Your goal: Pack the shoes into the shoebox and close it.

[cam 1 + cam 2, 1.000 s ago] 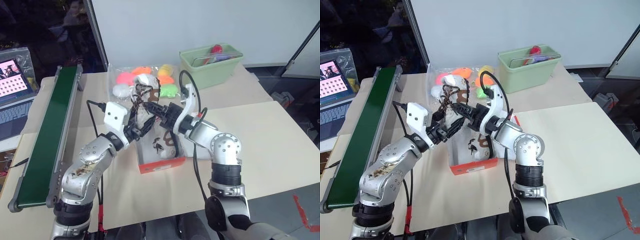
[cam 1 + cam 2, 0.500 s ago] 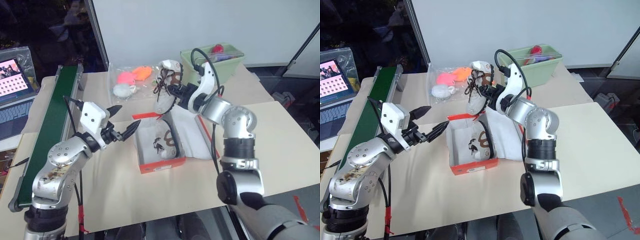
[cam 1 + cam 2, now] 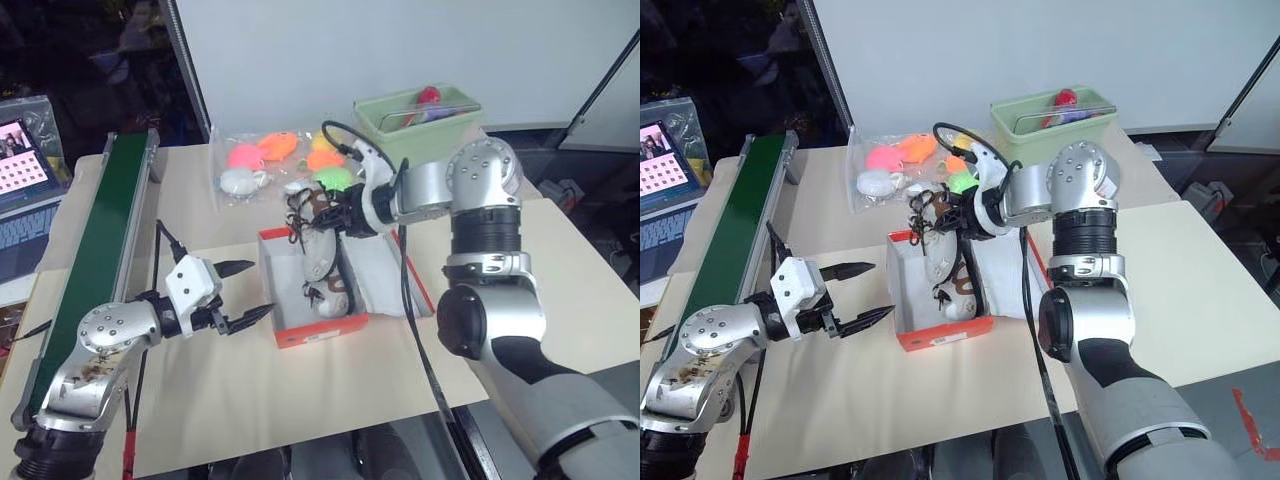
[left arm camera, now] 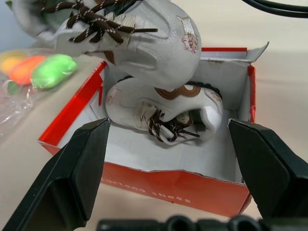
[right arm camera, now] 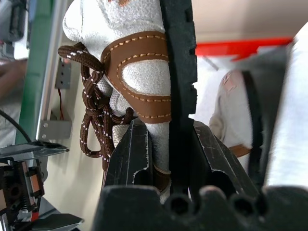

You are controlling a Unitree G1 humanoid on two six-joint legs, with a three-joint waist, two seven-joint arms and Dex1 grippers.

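Observation:
The red-orange shoebox [image 3: 325,330] stands open on the table, its lid [image 3: 385,275] folded out to the right. One white shoe [image 4: 163,113] with brown laces lies inside it. The second shoe [image 3: 315,240] hangs toe-down over the box's back half, with my right gripper [image 3: 345,218] shut on its heel end. In the right wrist view the black fingers [image 5: 132,154] pinch the shoe's [image 5: 139,72] collar. My left gripper [image 3: 262,287] is open and holds nothing, just left of the box and pointing at its side.
A bag of coloured squishy toys [image 3: 270,160] lies behind the box. A pale green bin [image 3: 420,120] stands at the back right. A green conveyor belt [image 3: 95,250] runs along the table's left side, with a laptop [image 3: 25,170] beyond it.
My left gripper let go of the shoe and drew back left and down, away from the box. My right gripper lifted the shoe towards the back, then brought it down over the box.

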